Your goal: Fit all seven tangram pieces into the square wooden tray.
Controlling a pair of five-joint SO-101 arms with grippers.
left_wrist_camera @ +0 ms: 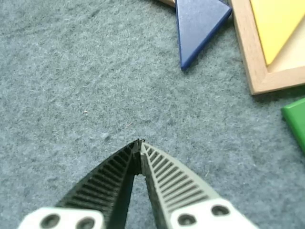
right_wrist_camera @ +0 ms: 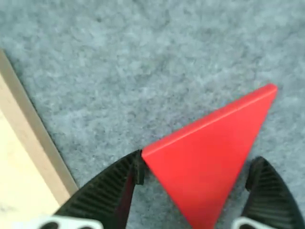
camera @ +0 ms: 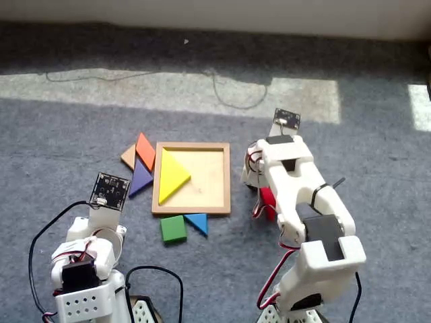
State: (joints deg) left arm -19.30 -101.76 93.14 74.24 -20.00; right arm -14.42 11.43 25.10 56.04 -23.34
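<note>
Red triangle (right_wrist_camera: 209,148) lay on grey carpet (right_wrist_camera: 143,57) between the right gripper's (right_wrist_camera: 198,163) spread fingers, one fingertip touching its corner, the tray (right_wrist_camera: 40,143) just beside. The left gripper (left_wrist_camera: 141,150) was clenched on nothing, a blue triangle (left_wrist_camera: 198,24) well beyond its tips.

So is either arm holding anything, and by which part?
Nothing. The right gripper stands open around the flat red triangle; the left gripper is shut, empty.
</note>
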